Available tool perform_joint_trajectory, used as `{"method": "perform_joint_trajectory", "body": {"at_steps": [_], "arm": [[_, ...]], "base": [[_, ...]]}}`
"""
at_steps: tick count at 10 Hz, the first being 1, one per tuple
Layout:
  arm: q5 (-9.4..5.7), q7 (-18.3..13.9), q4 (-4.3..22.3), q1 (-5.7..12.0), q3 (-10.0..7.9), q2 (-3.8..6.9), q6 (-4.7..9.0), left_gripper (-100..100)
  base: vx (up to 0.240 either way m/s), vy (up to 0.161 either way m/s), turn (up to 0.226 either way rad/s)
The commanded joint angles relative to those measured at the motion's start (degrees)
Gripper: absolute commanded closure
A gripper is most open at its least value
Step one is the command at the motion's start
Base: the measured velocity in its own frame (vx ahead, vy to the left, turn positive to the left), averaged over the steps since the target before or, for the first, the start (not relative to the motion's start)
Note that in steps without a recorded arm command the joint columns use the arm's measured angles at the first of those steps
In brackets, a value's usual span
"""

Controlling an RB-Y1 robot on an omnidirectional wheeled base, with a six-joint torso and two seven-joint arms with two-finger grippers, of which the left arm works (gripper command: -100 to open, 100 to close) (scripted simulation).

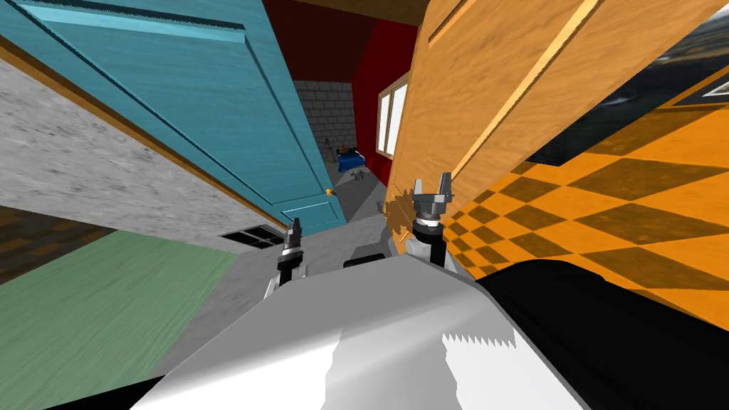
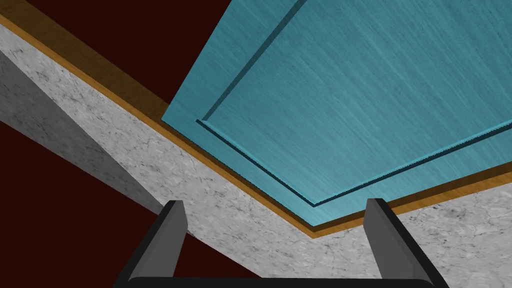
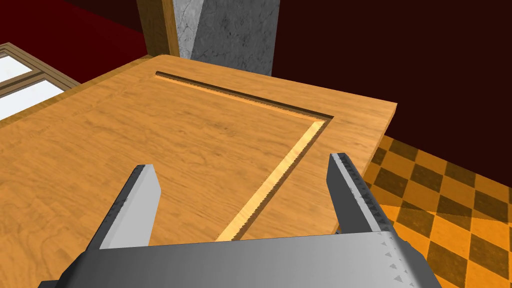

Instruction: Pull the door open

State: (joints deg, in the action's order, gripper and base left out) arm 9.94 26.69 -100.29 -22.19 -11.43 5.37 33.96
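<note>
Facing the wooden door [image 3: 175, 125], my right gripper [image 3: 242, 164] hangs open near its panel. Left gripper [image 2: 275, 201] open by teal door [image 2: 375, 100].

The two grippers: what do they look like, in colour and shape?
Each has two thin, blade-like fingers on a box-shaped body. The left gripper has dark grey fingers with black edges. The right gripper has lighter grey fingers, one with a toothed edge, on a grey body. The head view shows dark wrist joints below both.
</note>
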Motion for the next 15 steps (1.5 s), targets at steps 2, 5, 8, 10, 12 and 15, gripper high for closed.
{"method": "perform_joint_trajectory", "body": {"at_steps": [2,5,8,10,12,15], "arm": [[0.82,3.3,3.4,1.06,-1.15,0.11,0.93,-100],[1.80,7.0,6.9,2.03,-2.36,0.04,1.81,-100],[2.77,10.7,10.3,3.00,-3.56,-0.12,2.68,-100],[3.42,13.1,12.6,3.65,-4.36,-0.26,3.26,-100],[4.05,15.5,14.9,4.28,-5.14,-0.48,3.83,-100],[5.00,19.1,18.3,5.23,-6.30,-0.81,4.68,-100]], "base": [[0.094,-0.003,-0.038],[0.101,0.001,-0.038],[0.106,-0.012,-0.035],[0.101,-0.003,-0.040],[0.098,-0.007,-0.036],[0.109,0.001,-0.035]]}}
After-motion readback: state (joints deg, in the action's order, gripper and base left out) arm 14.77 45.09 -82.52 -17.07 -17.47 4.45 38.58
